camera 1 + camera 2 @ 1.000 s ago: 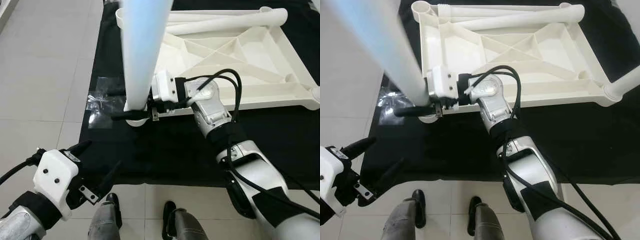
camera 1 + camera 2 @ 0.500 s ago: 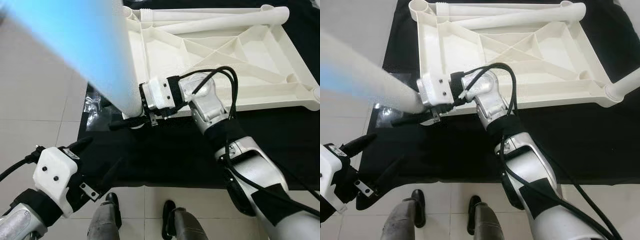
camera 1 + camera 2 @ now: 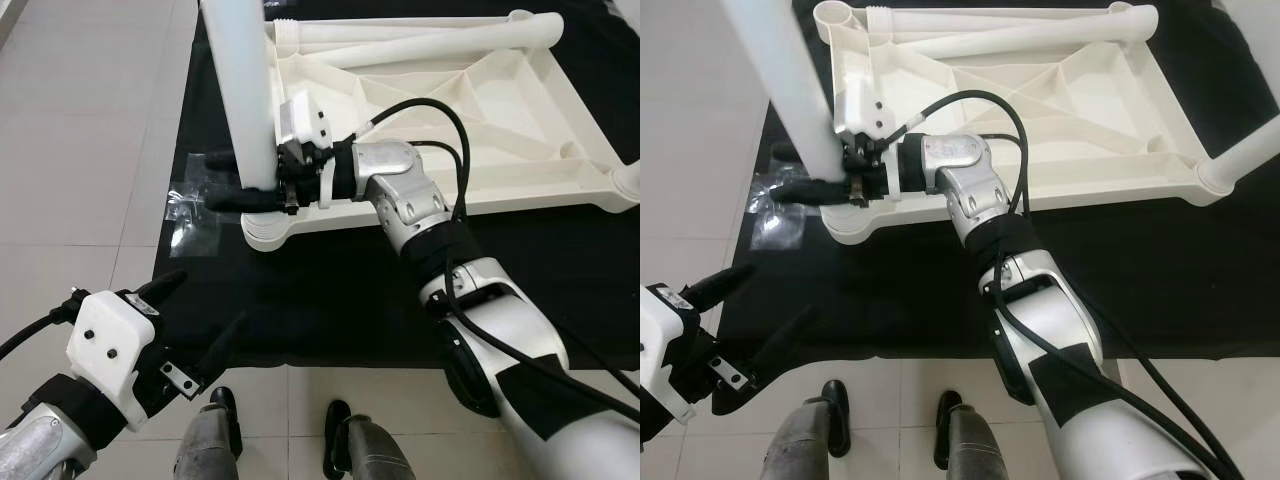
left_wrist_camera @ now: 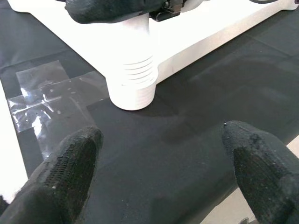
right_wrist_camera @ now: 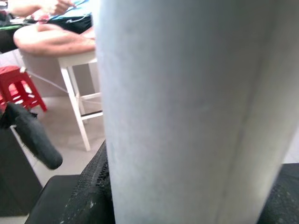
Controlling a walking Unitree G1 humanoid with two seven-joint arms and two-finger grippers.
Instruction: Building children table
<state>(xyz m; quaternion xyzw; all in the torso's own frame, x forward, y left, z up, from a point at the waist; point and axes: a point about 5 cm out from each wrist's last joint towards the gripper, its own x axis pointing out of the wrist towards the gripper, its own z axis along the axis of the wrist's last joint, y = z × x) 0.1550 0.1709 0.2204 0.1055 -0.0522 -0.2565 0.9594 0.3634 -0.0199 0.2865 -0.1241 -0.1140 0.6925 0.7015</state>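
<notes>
Left eye view: an upturned white plastic table top (image 3: 480, 120) lies underside up on a black mat (image 3: 330, 290) across the upper half of the frame, its ribs showing. Loose white legs (image 3: 440, 40) rest along its far edge at the top. Left of centre, the right gripper (image 3: 245, 180) has its black fingers clamped on either side of an upright white table leg (image 3: 240, 90), just above the round corner socket (image 3: 268, 225). The hold looks meant to keep the leg square to the socket while it is seated or screwed in. At the lower left, the left gripper (image 3: 195, 325) hovers over the mat's near edge, fingers spread wide and empty. A clear plastic wrapper (image 3: 195, 215) lies at the mat's left edge.

Right eye view: the same scene, with another fitted leg (image 3: 1240, 160) rising at the right edge, so part of the job seems done.

Left wrist view: two spread black fingertips (image 4: 70, 168) frame the lower corners. In the upper middle stands the threaded socket, ridged rings visible, with the wrapper at the left. The gripper appears placed to watch or steady that corner.

Right wrist view: the leg's white surface (image 5: 187, 112) covers most of the frame, with black finger pads (image 5: 93, 186) pressed against it low down. At the upper left, a person's leg (image 5: 56, 39) rests on a white stool (image 5: 79, 60) beside a red stool (image 5: 18, 84).
</notes>
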